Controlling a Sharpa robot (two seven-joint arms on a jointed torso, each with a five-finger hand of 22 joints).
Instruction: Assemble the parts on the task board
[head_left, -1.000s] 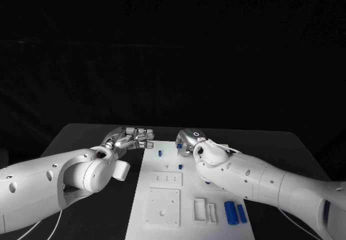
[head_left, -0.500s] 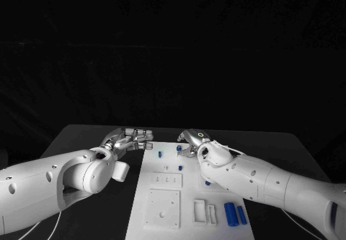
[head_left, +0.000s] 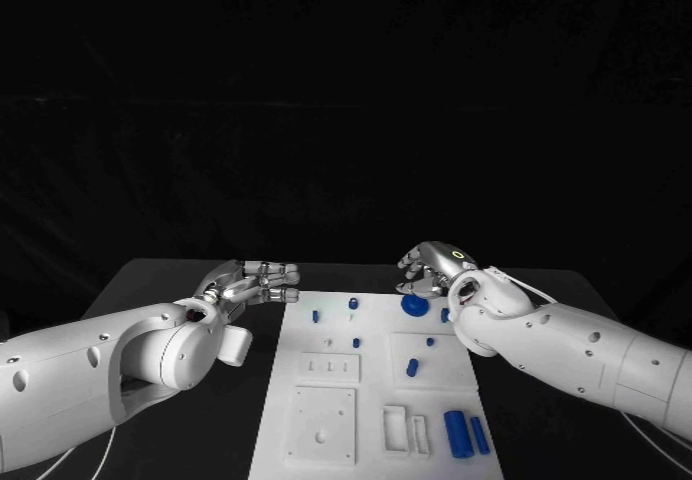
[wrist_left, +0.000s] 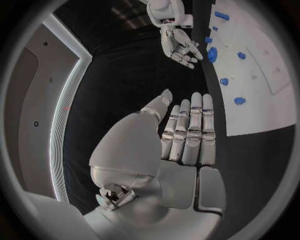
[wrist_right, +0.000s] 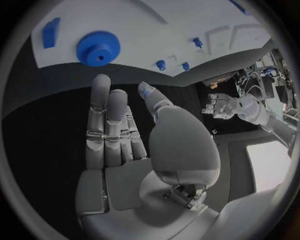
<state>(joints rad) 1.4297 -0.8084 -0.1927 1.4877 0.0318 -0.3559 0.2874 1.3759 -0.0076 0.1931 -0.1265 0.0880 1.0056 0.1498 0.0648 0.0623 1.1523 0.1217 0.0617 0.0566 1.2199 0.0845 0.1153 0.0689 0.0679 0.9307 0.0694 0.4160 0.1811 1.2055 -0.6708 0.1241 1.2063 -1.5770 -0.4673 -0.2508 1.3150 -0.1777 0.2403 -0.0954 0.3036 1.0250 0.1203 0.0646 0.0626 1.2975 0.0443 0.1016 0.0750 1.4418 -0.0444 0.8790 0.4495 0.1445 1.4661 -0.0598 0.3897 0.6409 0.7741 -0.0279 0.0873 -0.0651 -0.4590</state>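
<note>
The task board (head_left: 325, 400) lies mid-table between the hands, with a gear (head_left: 415, 305) on its far right corner.

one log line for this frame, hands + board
left hand: open, off task board | right hand: open, above blue gear | gear on board, unheld

- The left hand (head_left: 255, 281) hangs over bare black table (head_left: 173, 275) just off the task board (head_left: 378, 395); its fingers lie straight and together with nothing in them.
- Nothing stands between this hand and the board's near edge.
- The right hand (head_left: 437, 268) hovers at the board's far end, fingers extended and holding nothing.
- A blue gear (wrist_right: 99, 48) lies ahead of its fingertips, a blue block (wrist_right: 51, 32) beside that.
- Small blue pegs (head_left: 355, 342) stud the board between the two hands.
</note>
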